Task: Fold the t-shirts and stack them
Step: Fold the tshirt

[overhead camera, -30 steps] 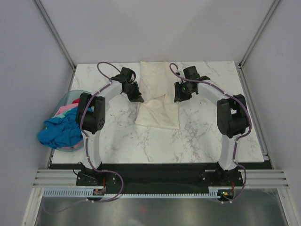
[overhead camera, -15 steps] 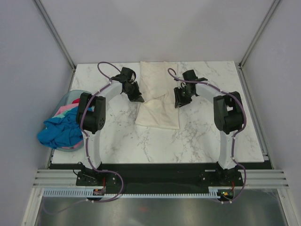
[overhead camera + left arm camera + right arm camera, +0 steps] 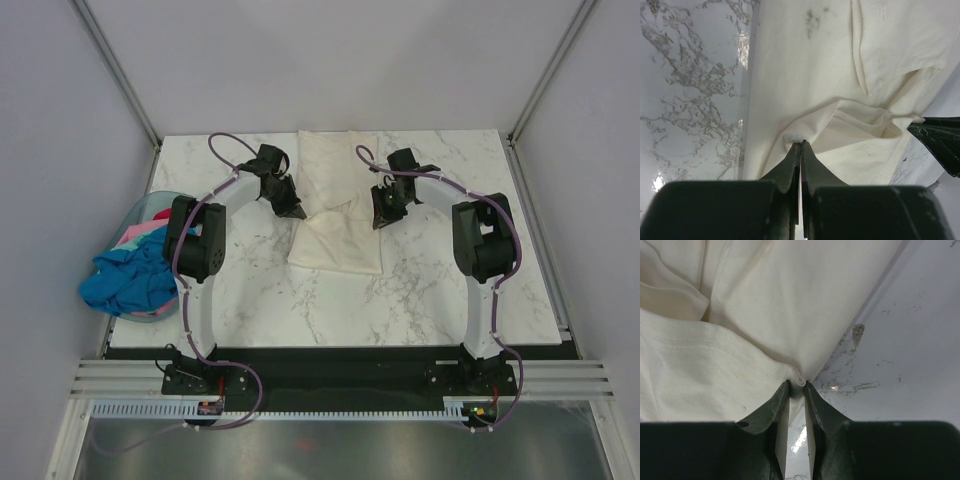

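On the marble table (image 3: 450, 290), the left gripper (image 3: 801, 146) was clamped tight on an edge of the cream-white t-shirt (image 3: 338, 245); the right gripper (image 3: 797, 384) nipped a fold opposite, jaws barely apart; the shirt lay mid-table between them; coloured t-shirts (image 3: 125, 280) heaped in the basket (image 3: 135, 212) far left.

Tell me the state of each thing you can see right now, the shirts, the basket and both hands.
cream t-shirt: partly folded on the table, pinched at both sides.
left hand: shut on the cream t-shirt.
right hand: nearly shut on the cream t-shirt.
basket: upright, full.
coloured t-shirts: unfolded, heaped in the basket, blue one spilling over.
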`<action>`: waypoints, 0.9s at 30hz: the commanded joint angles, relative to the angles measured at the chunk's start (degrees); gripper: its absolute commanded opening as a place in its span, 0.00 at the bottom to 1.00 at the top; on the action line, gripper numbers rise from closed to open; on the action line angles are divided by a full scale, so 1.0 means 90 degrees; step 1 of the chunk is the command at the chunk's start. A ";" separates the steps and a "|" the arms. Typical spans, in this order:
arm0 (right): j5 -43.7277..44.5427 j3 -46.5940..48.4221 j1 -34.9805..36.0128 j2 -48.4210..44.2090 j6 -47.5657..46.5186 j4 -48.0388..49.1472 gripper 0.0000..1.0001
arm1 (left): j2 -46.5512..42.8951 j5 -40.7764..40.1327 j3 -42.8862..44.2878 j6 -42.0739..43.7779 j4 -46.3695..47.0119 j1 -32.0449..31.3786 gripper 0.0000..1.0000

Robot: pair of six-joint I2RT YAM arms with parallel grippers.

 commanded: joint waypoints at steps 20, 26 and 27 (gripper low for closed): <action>0.0139 0.0252 -0.0014 -0.0191 0.0120 0.0327 0.23 | 0.0069 0.0188 0.0293 0.0185 -0.0062 0.0042 0.02; 0.0227 0.0252 -0.0004 -0.0298 0.0110 0.0347 0.07 | 0.0030 0.0217 0.0312 0.0127 -0.0061 0.0042 0.02; 0.0227 0.0252 -0.0013 -0.0366 0.0139 0.0357 0.07 | 0.0039 0.0208 0.0322 0.0126 -0.0071 0.0042 0.02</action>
